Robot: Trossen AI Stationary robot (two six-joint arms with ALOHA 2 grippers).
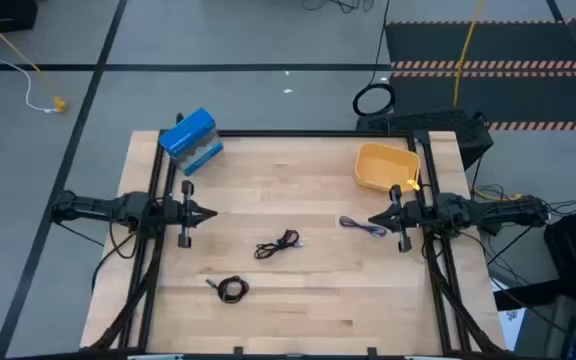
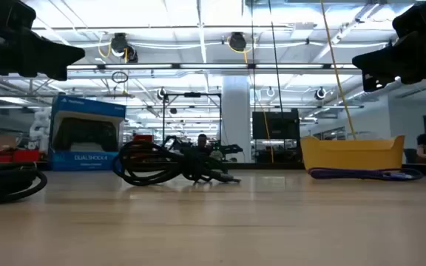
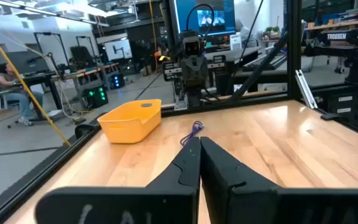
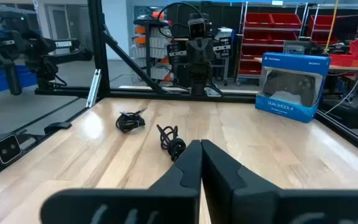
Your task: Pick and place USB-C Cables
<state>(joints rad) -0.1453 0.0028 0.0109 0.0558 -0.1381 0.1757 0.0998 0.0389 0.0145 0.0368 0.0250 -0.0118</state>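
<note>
While I hang idle over the wood, this is what I see.

Surface: pale wooden table (image 1: pixel 298 300) inside a black frame, with grey floor around it.
Room: open workshop with ceiling lights, red shelving and screens; a person sits at a desk well beyond the table.
Left gripper (image 1: pixel 211 213): mine, at the table's left edge, raised off the wood, fingers pressed together on nothing.
Right gripper (image 1: pixel 373 221): mine, at the right edge, raised, fingers likewise pressed together and empty.
Purple cable (image 1: pixel 362 227): just beside my right fingertips, stretched roughly left to right.
Middle black cable (image 1: pixel 277 244): near the table's centre, long axis slanting up toward the right.
Coiled black cable (image 1: pixel 231 289): nearer the front edge, a small loop; its direction, I think, is too rounded to tell.
Yellow bin (image 1: pixel 386 166): back right, upright.
Blue box (image 1: pixel 190 140): back left.
</note>
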